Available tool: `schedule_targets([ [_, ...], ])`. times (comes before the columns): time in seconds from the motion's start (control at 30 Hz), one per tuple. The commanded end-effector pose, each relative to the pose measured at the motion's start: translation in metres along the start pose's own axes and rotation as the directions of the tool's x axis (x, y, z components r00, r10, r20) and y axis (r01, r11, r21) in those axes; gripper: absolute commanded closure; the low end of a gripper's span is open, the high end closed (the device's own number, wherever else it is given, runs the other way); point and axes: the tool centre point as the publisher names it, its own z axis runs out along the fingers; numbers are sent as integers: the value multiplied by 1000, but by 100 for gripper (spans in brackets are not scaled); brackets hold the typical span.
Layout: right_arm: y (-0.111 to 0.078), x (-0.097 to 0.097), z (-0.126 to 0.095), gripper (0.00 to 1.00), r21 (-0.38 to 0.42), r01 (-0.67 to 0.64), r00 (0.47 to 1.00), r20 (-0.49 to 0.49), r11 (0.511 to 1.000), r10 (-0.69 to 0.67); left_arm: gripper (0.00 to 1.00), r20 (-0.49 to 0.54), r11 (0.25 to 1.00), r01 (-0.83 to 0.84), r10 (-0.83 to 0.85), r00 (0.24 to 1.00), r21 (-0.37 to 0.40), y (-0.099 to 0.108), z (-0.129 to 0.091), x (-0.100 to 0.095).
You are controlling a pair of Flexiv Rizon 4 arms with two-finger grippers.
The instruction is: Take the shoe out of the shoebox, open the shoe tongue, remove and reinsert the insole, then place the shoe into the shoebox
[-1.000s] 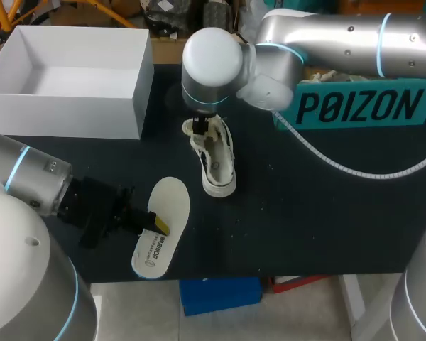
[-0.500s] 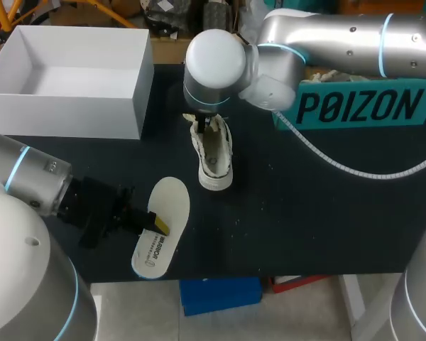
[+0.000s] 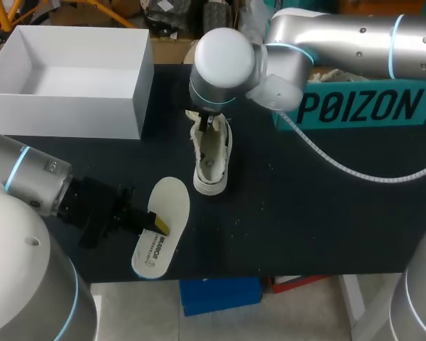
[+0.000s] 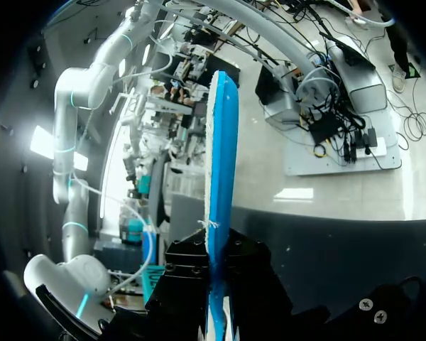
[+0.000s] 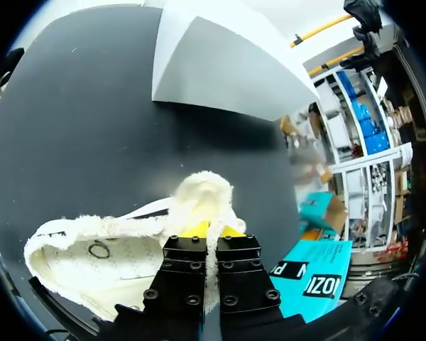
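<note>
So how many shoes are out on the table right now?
1. The cream shoe lies near the table's middle, its far end held by the right gripper. The left gripper holds only its insole. The white shoebox's visible floor is bare.

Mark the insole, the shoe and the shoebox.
insole [image 3: 169, 207]: head view, on its pale top face.
shoe [image 3: 211, 158]: head view, on its open inside.
shoebox [image 3: 64, 117]: head view, on its near outer wall.
</note>
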Motion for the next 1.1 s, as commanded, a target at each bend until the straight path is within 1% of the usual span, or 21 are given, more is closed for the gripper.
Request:
schedule_targets([
  [0.03, -7, 0, 9, 100, -31, -33, 999, -18, 999, 33, 100, -1, 1000, -2, 2, 1000, -4, -1, 1, 0],
  [0.33, -18, 11, 23, 100, -113, -173, 982, -99, 978, 163, 100, -1, 1000, -2, 2, 1000, -4, -1, 1, 0],
  [0.43, -19, 12, 26, 100, -142, -220, 973, -105, 965, 207, 100, -1, 1000, -2, 2, 1000, -4, -1, 1, 0],
  [0.5, -20, 12, 26, 100, -146, -215, 974, -104, 966, 201, 100, -1, 1000, -2, 2, 1000, -4, -1, 1, 0],
  [0.87, -20, 7, 9, 100, -174, -229, 972, -89, 958, 216, 100, -1, 1000, -2, 2, 1000, -4, -1, 1, 0],
  [0.9, -19, 8, 8, 73, -175, -228, 973, -89, 958, 215, 100, -1, 1000, -2, 2, 1000, -4, -1, 1, 0],
  [0.93, -19, 8, 5, 51, -182, -230, 972, -88, 956, 217, 100, -1, 1000, -2, 2, 1000, -4, -1, 1, 0],
  [0.97, -19, 8, 1, 0, -184, -232, 972, -86, 955, 219, 100, -1, 1000, -2, 2, 1000, -4, -1, 1, 0],
  [1.1, -21, 10, -15, 0, -204, -250, 968, -64, 946, 242, 100, -1, 1000, -2, 2, 1000, -4, -1, 1, 0],
])
